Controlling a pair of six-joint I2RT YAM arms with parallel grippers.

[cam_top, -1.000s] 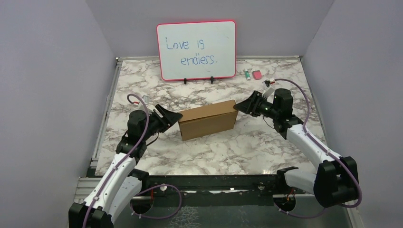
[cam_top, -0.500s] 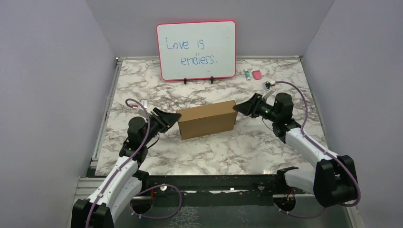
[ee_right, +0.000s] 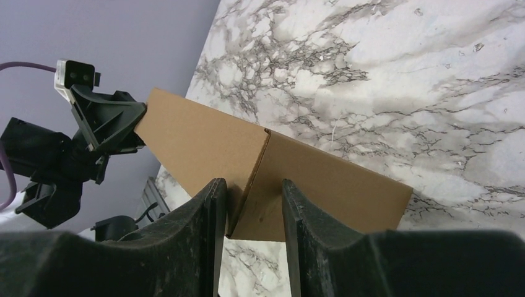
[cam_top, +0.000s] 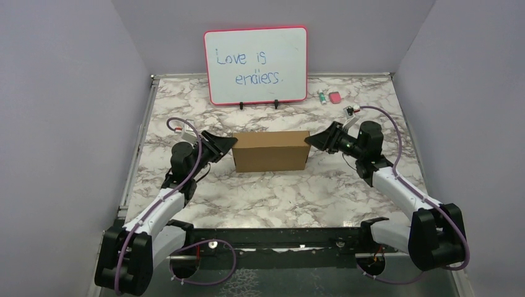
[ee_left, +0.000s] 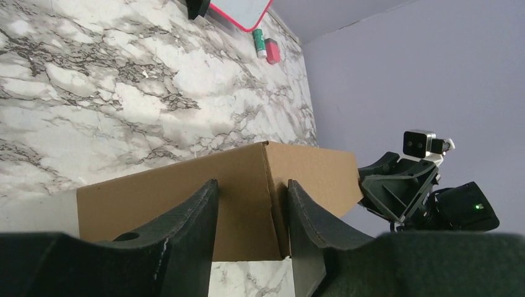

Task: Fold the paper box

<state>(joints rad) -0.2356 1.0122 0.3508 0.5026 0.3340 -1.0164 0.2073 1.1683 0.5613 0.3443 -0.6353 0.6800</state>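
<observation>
The paper box is a closed brown cardboard box that stands on its long side on the marble table, square to the table's edges. My left gripper is at the box's left end, my right gripper at its right end. In the left wrist view the gripper is closed on the box, and a corner edge of the box shows between its fingers. In the right wrist view the gripper is open, with a corner edge of the box between its fingers. The left gripper is clamped on the cardboard.
A pink-framed whiteboard with writing stands at the back of the table. A small pink eraser and a green-capped item lie to its right. Purple walls enclose the table on three sides.
The box has turned from a slanted lie to parallel with the table edge. The left gripper moved farther back with the box's left end. Both grippers' jaws have narrowed.
</observation>
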